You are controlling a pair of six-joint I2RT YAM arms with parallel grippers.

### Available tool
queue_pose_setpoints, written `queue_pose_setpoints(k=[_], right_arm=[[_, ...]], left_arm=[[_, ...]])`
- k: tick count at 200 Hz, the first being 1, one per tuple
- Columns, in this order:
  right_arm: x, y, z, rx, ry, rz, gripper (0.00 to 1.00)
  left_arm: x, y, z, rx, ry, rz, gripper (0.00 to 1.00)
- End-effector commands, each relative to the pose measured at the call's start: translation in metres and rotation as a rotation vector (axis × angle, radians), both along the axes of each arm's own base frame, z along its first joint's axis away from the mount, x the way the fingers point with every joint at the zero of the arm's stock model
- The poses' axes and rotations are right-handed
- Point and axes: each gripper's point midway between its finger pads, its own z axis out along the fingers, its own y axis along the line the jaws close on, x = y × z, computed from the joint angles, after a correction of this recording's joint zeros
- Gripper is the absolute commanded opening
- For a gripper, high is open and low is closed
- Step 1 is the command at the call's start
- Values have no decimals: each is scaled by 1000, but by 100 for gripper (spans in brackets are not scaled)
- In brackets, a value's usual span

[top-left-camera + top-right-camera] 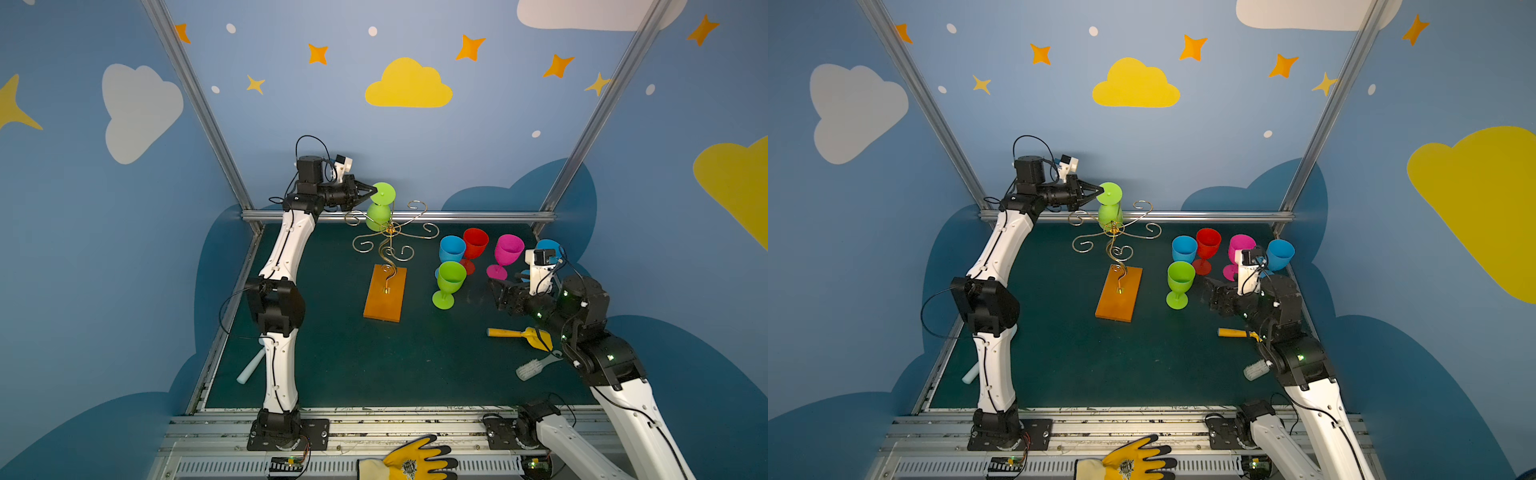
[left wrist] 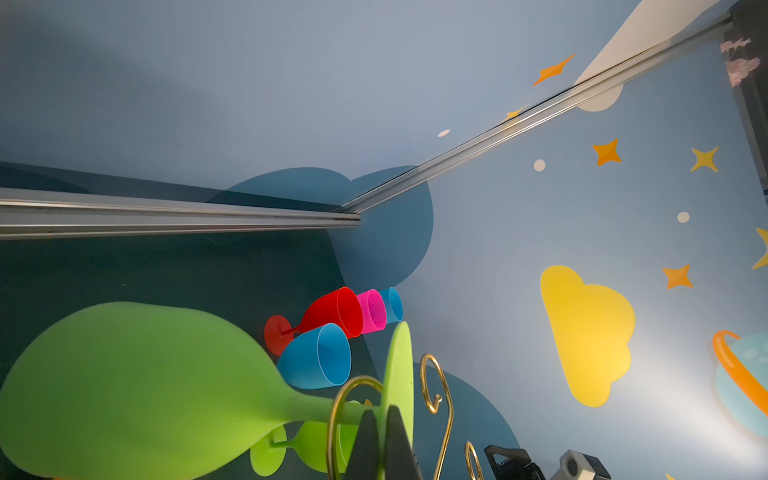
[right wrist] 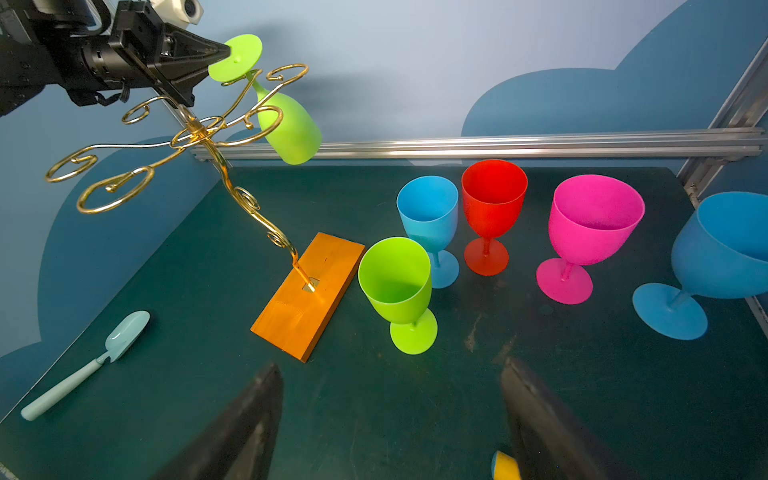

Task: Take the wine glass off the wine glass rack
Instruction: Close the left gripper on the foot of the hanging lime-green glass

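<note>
Left gripper [image 1: 375, 192] is clamped shut on the foot rim of the hung glass [image 1: 379, 214]. No gap shows between finger and foot in the left wrist view.

The hung glass is mouth-down on the rack [image 1: 385, 297], on the wire arm at the rack's 12 o'clock, toward the back wall. Its stem passes through the scroll loop and its foot is above the wire. The bowl is tilted off vertical in the right wrist view.

Right gripper [image 3: 388, 370] has its jaws wide apart and holds nothing. It is high over the surface [image 1: 332, 357], roughly 4 o'clock from the rack.

Handling, my read:
- Looks like matte plastic: light, stiff, unlikely to shatter, not very slippery.
- The foot is a thin disc, so an edge pinch gives weak tilt control and the bowl can swing.
- The stem just under the foot would be a firmer hold, but the wire crowds it.
- The rack is thin wire and nothing pins its base. If the stem snags in the scroll, the whole rack may drag or tip.
- The exit should follow the loop's open end.

Containers, all upright at the rack's 3 o'clock:
- The green glass [image 3: 395, 278], blue glass [image 3: 428, 212], red glass [image 3: 493, 195] and pink glass [image 3: 594, 216] are all empty.
- The second blue glass [image 3: 727, 245] shows only part of its inside, with nothing visible there.
- The inside of the hung glass is not in view.
</note>
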Motion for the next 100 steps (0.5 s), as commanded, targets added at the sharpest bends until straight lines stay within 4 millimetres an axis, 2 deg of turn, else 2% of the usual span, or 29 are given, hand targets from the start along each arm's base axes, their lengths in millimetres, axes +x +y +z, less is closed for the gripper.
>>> queue_pose_setpoints(k=[1,49,100], right_arm=[[-3,-1,11,14,-23,-3,82],[-2,-1,11,15,-21,-5,82],[-3,-2,12,16,-24,-5,82]], left_arm=[[-1,-2,24,-16,-81,7,3],[-7,-11,29,-19,-92,-23,3],[-21,-15,24,16,-84,-63,3]])
